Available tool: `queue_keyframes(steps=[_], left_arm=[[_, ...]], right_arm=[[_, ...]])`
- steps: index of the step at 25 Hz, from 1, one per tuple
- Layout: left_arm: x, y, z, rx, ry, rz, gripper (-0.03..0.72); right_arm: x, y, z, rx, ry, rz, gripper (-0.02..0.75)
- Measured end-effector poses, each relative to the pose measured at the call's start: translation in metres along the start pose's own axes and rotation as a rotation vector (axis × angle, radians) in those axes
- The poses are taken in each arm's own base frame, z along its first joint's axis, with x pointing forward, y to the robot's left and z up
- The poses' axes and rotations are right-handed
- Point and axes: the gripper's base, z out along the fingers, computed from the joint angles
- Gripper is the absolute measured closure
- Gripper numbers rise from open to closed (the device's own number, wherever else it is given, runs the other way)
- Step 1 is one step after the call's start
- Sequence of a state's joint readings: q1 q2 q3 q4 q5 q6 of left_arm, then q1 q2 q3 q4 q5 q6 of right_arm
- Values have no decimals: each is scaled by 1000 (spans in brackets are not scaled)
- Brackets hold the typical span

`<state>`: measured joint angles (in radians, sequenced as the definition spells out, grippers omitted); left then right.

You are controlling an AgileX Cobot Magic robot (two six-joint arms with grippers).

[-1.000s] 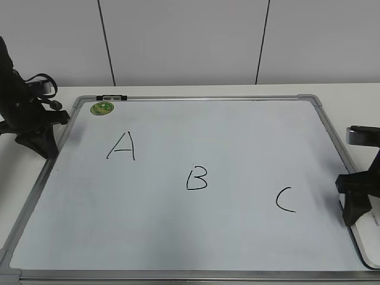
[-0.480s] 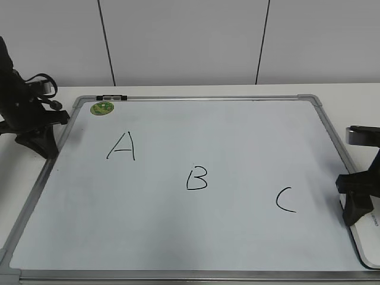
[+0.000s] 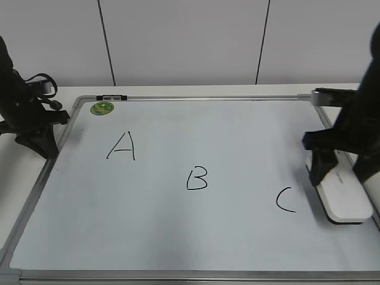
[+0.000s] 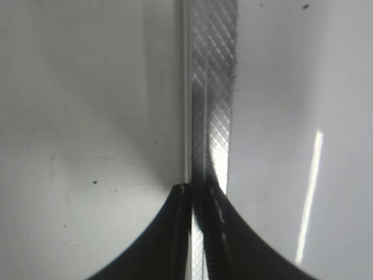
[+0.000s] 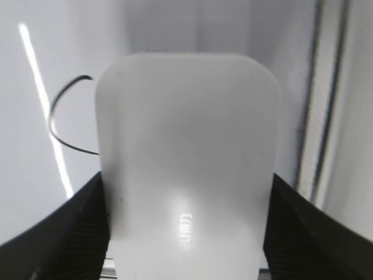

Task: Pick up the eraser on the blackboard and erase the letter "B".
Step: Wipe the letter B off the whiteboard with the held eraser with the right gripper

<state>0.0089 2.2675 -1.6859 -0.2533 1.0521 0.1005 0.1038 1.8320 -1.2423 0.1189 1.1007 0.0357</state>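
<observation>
Flat-lying blackboard: right gripper clamps eraser just right of "C", approx. positioned for "B"; left gripper fingers closed, empty.

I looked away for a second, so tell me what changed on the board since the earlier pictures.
The right pincer, clamped on the eraser, carried it up and leftward onto the blackboard, right of the "C". The left pincer, the letter "B" and the "A" stayed put.
</observation>
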Motion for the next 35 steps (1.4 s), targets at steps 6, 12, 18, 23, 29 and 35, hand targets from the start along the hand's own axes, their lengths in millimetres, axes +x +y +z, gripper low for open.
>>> queue_keyframes(steps=[6, 12, 18, 23, 29, 35], left_arm=[[0, 0, 0, 4, 0, -2, 634], [0, 0, 0, 5, -1, -3, 634], [0, 0, 0, 5, -1, -3, 633], [0, -1, 0, 6, -1, -3, 633], [0, -1, 0, 6, -1, -3, 632], [0, 0, 0, 4, 0, -2, 632]], right_arm=[[-39, 62, 11, 18, 32, -170, 225], [-72, 102, 22, 14, -24, -231, 226], [-83, 139, 38, 8, -38, -300, 226], [-84, 149, 52, 1, -5, -312, 226], [-85, 150, 57, -7, 30, -311, 226], [-76, 169, 60, 18, 29, -372, 226]])
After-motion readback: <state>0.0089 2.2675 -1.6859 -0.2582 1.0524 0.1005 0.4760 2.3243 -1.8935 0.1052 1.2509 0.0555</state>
